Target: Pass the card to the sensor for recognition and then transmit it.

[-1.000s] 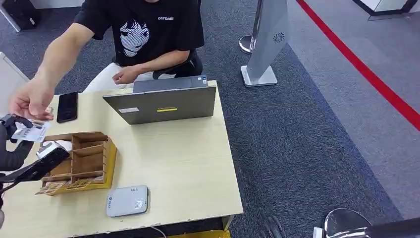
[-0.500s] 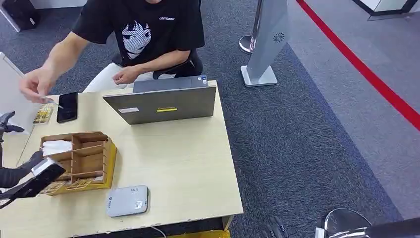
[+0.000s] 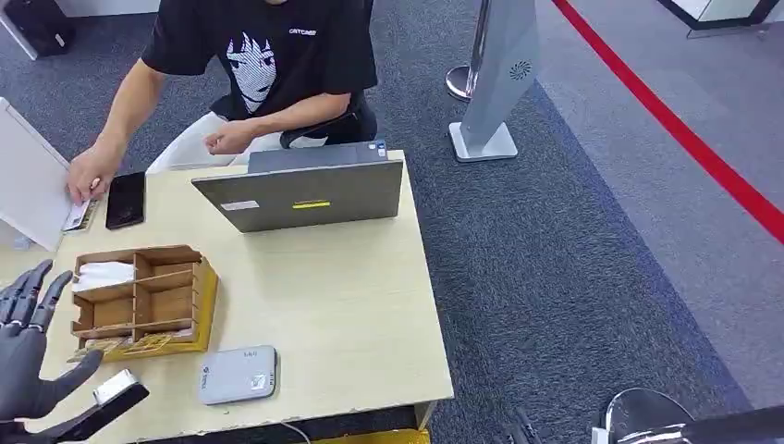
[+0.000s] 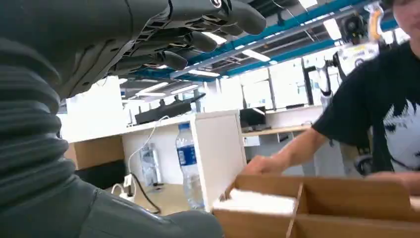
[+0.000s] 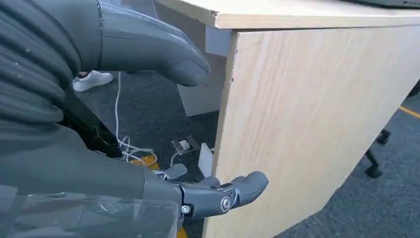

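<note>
Grey carpet with a red floor line is running under a light wooden table, and a person in a black printed T-shirt is sitting at its far side behind a grey laptop. On the table's left part a wooden divided organizer is standing, with a white stack lying in its far-left compartment. A grey card reader is lying near the front edge, just in front of the organizer and apart from it. A black phone is lying near the far-left corner.

The person's hand is pressing down on the card, which is lying flat on the table just beside the phone, against a white partition panel. The person's other hand is resting behind the laptop.

The robot's left hand is hovering at the table's left edge, beside the organizer, with its fingers spread wide and holding nothing; in the left wrist view the fingers are reaching out straight above the organizer, and a water bottle is standing beyond. A black wrist-mounted part with a white end is jutting over the front-left corner.

The right hand is hanging low beside the table's side panel, thumb and fingers apart, gripping nothing.
</note>
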